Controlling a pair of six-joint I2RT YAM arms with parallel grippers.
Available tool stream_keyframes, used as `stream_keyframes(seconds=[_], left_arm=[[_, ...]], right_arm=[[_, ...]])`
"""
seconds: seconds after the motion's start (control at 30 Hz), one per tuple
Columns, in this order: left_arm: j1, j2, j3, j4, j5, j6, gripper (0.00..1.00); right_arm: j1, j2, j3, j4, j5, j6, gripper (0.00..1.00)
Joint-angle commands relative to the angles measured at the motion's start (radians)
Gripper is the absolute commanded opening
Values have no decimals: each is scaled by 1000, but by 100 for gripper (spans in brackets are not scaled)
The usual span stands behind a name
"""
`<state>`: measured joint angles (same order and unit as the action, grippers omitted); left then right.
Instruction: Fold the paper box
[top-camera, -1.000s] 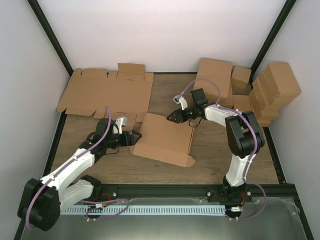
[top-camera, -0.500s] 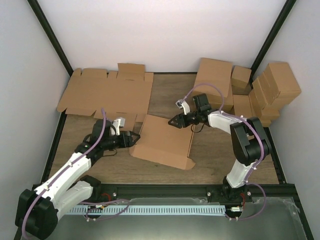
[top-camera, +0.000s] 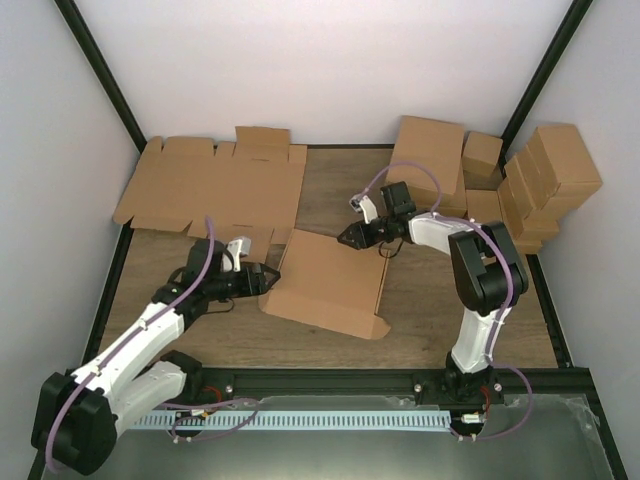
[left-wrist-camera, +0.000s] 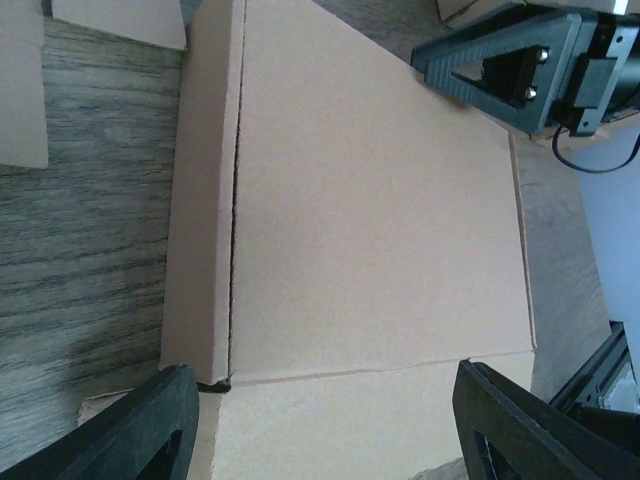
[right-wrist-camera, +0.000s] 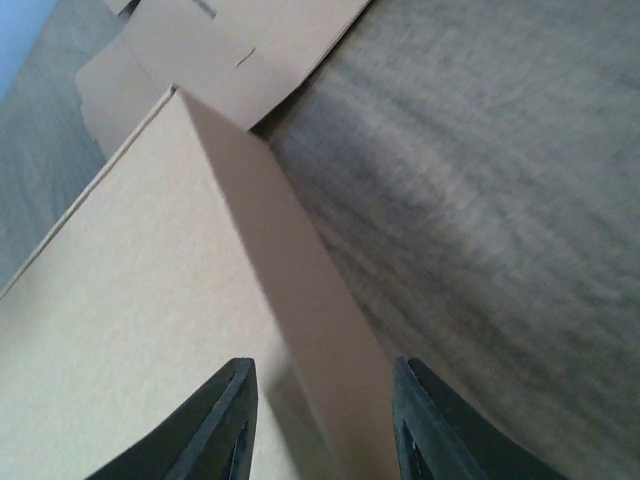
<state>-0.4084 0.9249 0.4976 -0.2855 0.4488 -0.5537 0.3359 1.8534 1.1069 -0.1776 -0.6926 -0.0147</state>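
Note:
The paper box (top-camera: 330, 285) is a part-folded brown blank in the middle of the table, its wide panel (left-wrist-camera: 370, 210) facing up. My left gripper (top-camera: 268, 278) is at its left side, open wide, with a flap and crease (left-wrist-camera: 330, 375) lying between the fingers (left-wrist-camera: 140, 430). My right gripper (top-camera: 345, 238) is at the box's far edge and also shows in the left wrist view (left-wrist-camera: 500, 70). In the right wrist view the gripper (right-wrist-camera: 325, 425) is open, its jaws standing either side of the box's upright side wall (right-wrist-camera: 290, 290).
Flat cardboard blanks (top-camera: 215, 190) lie at the back left, near the box's far corner (right-wrist-camera: 230, 50). Closed brown boxes (top-camera: 520, 185) are stacked at the back right. Black frame posts run along both sides. Bare wooden tabletop (right-wrist-camera: 480, 200) lies beyond the box's wall.
My right gripper has shifted slightly along the box's far edge and its jaws have narrowed. The left gripper has stayed at the box's left side, still wide open.

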Motion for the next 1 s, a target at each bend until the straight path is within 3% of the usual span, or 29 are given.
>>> stream_keyframes(seconds=[0.0,0.2,0.3,0.67,0.97], left_arm=[[0,13,25,5,-11,7,72],[1,19,43,1,-16,13,72],[0,23,54,-2,-11,16,72],[0,24,174,-76,49,17,72],[-2,19,354,-164,253,-10,72]], right_arm=[[-6,-16,-39,9,-125,-33,37],[-5,-29,-86,32,-222,-41,31],[-5,14,-59,4,-221,-48,22],[-40,115,0,-41,-231,-50,20],[-65,205,69,-58,-225,-47,18]])
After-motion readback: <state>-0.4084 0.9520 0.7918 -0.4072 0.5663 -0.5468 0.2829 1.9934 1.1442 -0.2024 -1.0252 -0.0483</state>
